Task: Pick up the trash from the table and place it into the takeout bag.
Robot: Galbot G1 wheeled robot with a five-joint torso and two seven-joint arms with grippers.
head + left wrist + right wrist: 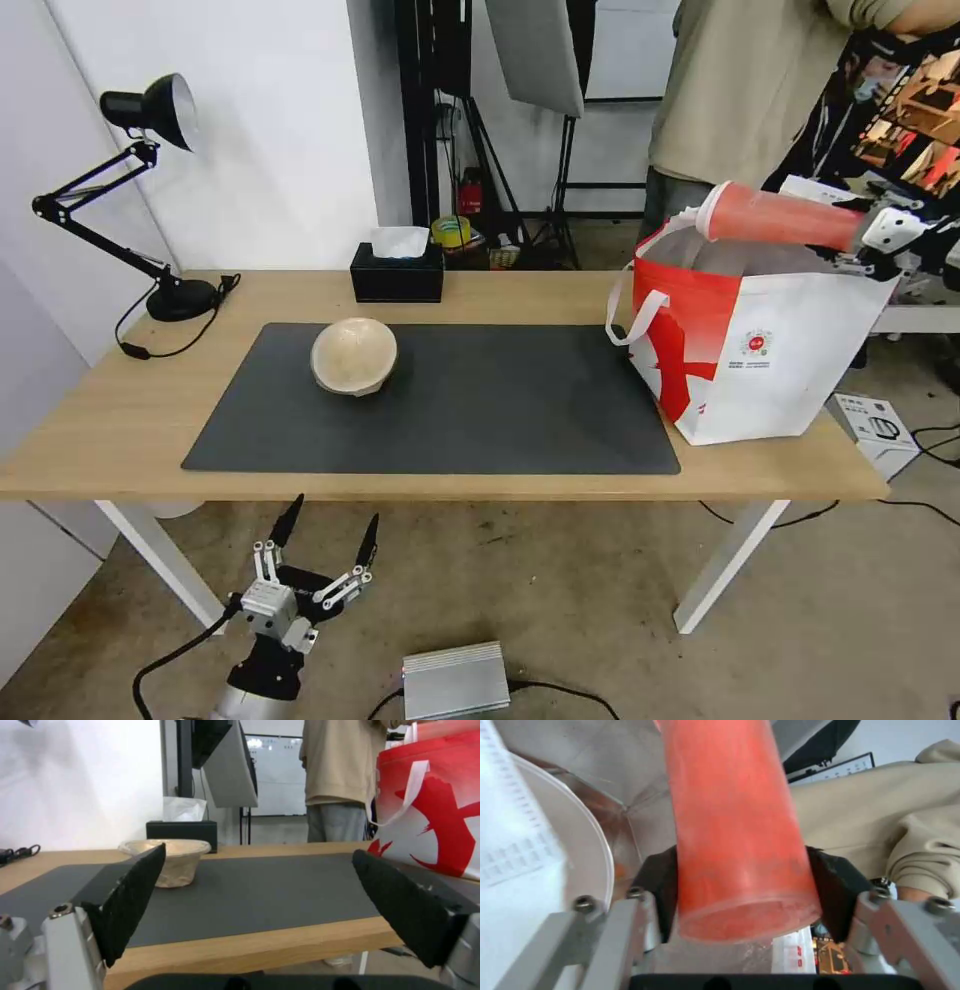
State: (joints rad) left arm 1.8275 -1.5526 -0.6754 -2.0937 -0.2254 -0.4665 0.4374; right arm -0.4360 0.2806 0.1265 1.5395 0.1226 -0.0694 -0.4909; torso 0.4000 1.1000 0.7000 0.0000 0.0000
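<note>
While the right claw (868, 232) reaches in from the right at the height of the takeout bag's rim, we see it clamped on the base end of the red cup (775, 215), a black pad pressed to either side of the cup's wall in the right wrist view (740, 832). The cup lies nearly level above the open mouth of the takeout bag (760, 350), its long axis running across our view, with the white lid (707, 211) pointing toward the robot's left and tipped slightly up and the base held at the claw. The bag stands upright at the right end of the bench (120, 420), partly on the dark grey mat (480, 410), with its silver lining showing inside. In the right wrist view a white round rim (602, 847) shows within the bag beside the cup. The tan open paper bowl (354, 356) sits on the left part of the mat, well apart from the bag. The left claw (327, 525) hangs low in front of the bench's near edge, its fingers pointing up and spread apart, holding nothing. A black tissue box (397, 272) and a black desk lamp (150, 110) stand along the far side of the bench.
</note>
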